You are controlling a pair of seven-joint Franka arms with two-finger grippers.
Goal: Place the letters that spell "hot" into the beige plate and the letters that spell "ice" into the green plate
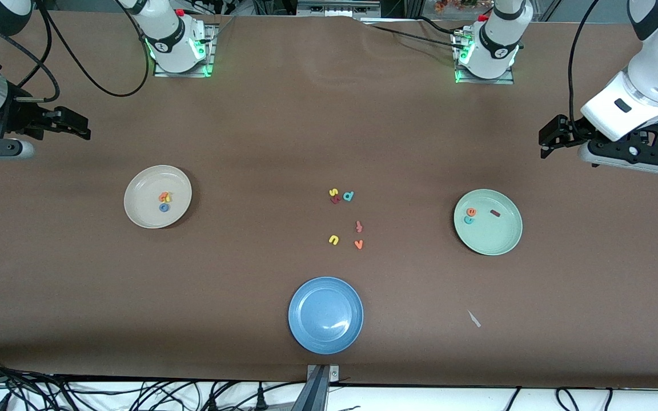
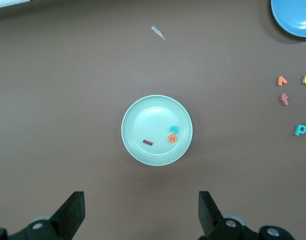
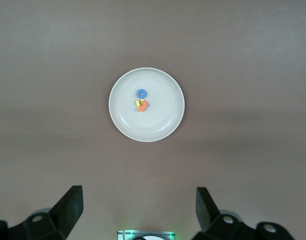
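The beige plate lies toward the right arm's end of the table. In it are the orange "t", the yellow "h" and the blue "o". The green plate lies toward the left arm's end and holds the orange "e", the teal "c" and the dark red "i". My left gripper hangs open and empty over bare table beside the green plate. My right gripper hangs open and empty beside the beige plate.
Spare letters lie mid-table: yellow "s", a dark red letter, teal "d", red-orange "f", yellow "n", orange "v". A blue plate sits near the front edge. A pale scrap lies nearer the camera than the green plate.
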